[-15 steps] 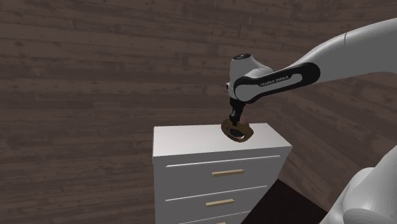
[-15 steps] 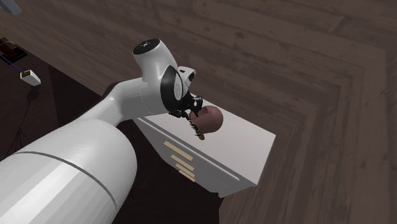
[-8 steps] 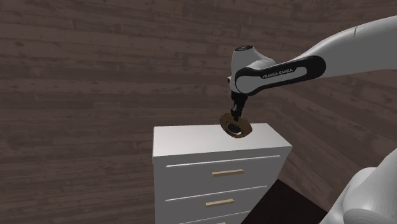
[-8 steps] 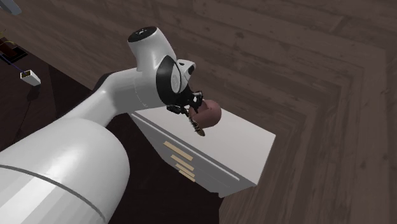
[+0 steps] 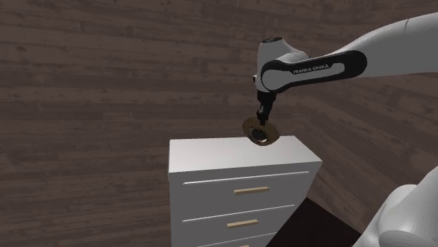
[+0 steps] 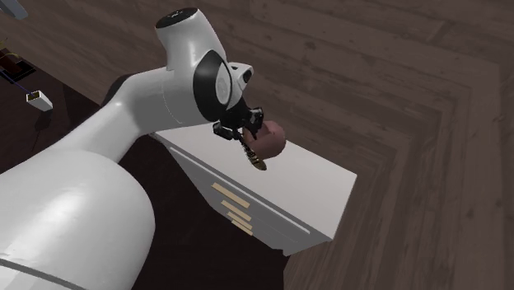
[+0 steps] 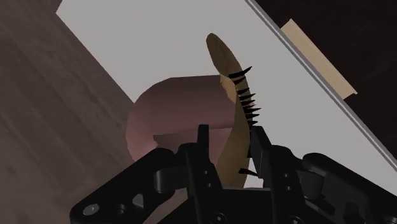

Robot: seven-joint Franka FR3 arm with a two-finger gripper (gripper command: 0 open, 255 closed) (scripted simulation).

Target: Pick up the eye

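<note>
- Shoulder view: the black gripper point(image 5: 261, 125) points down from the white arm point(image 5: 365, 59) and is clamped on the eye point(image 5: 260, 133), a brownish ball with a tan lid.
- The eye hangs over the top of the white chest of drawers point(image 5: 210, 156), toward its back edge on the shoulder view's right. I cannot tell whether it clears the surface.
- Wrist view: the fingers point(image 7: 202, 145) pinch the tan eyelid point(image 7: 222, 60), with its black lashes point(image 7: 248, 102) sticking out. The pinkish-brown eyeball point(image 7: 172, 108) bulges beside them.
- Tan drawer handles point(image 5: 251, 190) line the front, and a dark plank wall point(image 5: 105, 84) stands behind.
</note>
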